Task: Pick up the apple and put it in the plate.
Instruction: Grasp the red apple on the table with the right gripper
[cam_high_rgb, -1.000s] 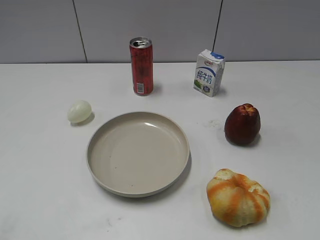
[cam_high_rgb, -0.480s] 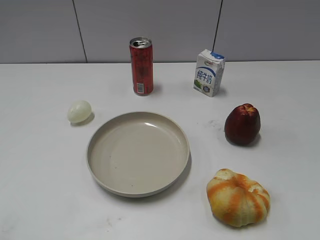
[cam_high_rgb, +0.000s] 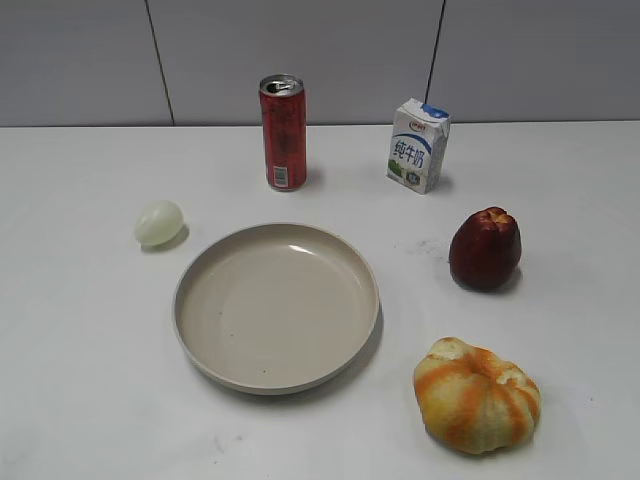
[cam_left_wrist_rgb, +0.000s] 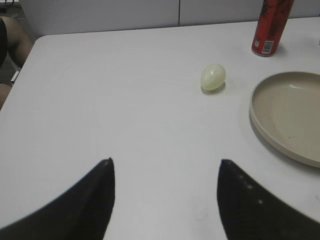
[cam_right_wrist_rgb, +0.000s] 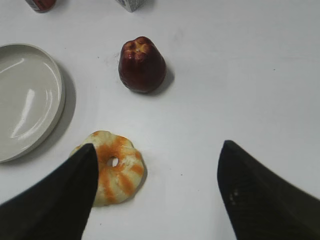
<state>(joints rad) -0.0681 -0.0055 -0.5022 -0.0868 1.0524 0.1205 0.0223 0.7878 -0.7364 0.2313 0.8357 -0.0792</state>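
The dark maroon apple (cam_high_rgb: 485, 249) stands upright on the white table, right of the beige plate (cam_high_rgb: 277, 377). The plate is empty. In the right wrist view the apple (cam_right_wrist_rgb: 142, 65) is ahead of my right gripper (cam_right_wrist_rgb: 157, 147), which is open and empty; the plate rim (cam_right_wrist_rgb: 58, 92) shows at the left. My left gripper (cam_left_wrist_rgb: 165, 162) is open and empty over bare table, with the plate (cam_left_wrist_rgb: 260, 125) at its right. Neither gripper shows in the exterior view.
An orange-and-yellow striped pumpkin-like thing (cam_high_rgb: 477, 395) lies in front of the apple, beside my right gripper's left finger (cam_right_wrist_rgb: 117, 172). A pale egg-shaped thing (cam_high_rgb: 159, 222) lies left of the plate. A red can (cam_high_rgb: 283, 132) and a milk carton (cam_high_rgb: 418, 146) stand at the back.
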